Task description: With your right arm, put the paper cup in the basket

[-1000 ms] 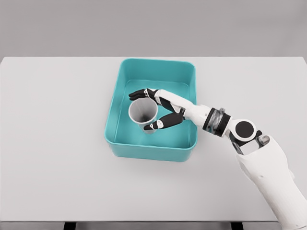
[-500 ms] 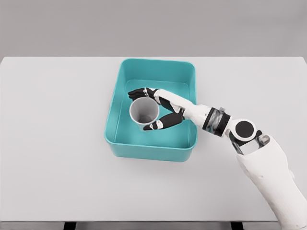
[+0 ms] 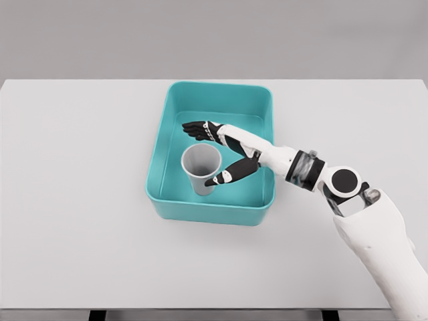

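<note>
Paper cup (image 3: 200, 166) stands upright inside the teal basket (image 3: 215, 93) at frame centre; right hand (image 3: 224, 152) beside it, fingers spread, holding nothing.

Matt paper cup (image 3: 200, 166), smooth basket (image 3: 212, 208)

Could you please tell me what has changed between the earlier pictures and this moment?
The right hand has let go of the paper cup: its fingers, wrapped around the rim a second ago, have spread away from it and shifted slightly to the right. The cup now stands upright on the floor of the basket, slightly lower in the picture than before. The basket and table have not moved.
</note>
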Controlling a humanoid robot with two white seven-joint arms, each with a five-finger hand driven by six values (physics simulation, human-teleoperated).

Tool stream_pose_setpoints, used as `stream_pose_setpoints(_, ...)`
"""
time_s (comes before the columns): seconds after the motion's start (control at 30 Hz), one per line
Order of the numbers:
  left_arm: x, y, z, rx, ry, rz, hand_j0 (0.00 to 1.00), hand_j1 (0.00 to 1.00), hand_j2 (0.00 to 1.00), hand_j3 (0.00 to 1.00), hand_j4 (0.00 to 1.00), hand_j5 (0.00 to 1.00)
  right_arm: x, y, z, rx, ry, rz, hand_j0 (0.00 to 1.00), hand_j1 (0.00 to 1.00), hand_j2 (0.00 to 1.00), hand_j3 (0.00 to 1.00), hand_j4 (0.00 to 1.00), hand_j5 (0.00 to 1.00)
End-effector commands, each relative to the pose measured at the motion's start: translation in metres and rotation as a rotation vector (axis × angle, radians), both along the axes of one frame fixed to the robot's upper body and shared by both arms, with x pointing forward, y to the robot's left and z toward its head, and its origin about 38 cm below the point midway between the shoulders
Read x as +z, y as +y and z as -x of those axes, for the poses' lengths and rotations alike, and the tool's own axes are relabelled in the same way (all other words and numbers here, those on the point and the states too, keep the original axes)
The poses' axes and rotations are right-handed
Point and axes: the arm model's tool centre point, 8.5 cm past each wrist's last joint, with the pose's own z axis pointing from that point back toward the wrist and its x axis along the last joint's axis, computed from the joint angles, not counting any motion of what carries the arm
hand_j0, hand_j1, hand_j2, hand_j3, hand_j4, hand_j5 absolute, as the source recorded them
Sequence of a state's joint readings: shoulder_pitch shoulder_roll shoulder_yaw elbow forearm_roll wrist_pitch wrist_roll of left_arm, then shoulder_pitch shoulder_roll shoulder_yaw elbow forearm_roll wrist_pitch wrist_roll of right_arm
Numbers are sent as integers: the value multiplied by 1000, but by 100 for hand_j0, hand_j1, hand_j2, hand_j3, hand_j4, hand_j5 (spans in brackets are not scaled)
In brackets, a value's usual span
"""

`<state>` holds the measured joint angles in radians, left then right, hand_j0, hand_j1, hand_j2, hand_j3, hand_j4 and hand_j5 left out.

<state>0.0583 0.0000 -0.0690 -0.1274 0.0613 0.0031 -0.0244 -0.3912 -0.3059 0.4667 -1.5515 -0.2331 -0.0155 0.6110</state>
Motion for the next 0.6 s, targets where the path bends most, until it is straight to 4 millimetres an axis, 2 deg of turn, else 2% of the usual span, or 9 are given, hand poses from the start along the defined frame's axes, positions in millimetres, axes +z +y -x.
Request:
stream_pose_setpoints(0.0, 0, 0, 0, 0, 0, 0, 100, 100, 100, 100, 100, 100, 3, 1, 1, 5, -6, -8, 98, 98, 98, 98, 98, 98)
stream_pose_setpoints(0.27, 0, 0, 0, 0, 0, 0, 100, 100, 100, 100, 100, 100, 20, -11, 13, 18, -46, 21, 99, 99, 99, 99, 99, 99)
stream_pose_setpoints(0.33, 0, 0, 0, 0, 0, 0, 100, 100, 100, 100, 100, 100, 34, -16, 12, 2, -71, 6, 99, 99, 99, 99, 99, 99)
stream_pose_setpoints(0.4, 0, 0, 0, 0, 0, 0, 100, 100, 100, 100, 100, 100, 53, -28, 14, -14, -113, 3, 99, 99, 99, 99, 99, 99)
stream_pose_setpoints(0.57, 0, 0, 0, 0, 0, 0, 100, 100, 100, 100, 100, 100, 88, -80, 5, -99, -140, -92, 100, 100, 100, 100, 100, 100)
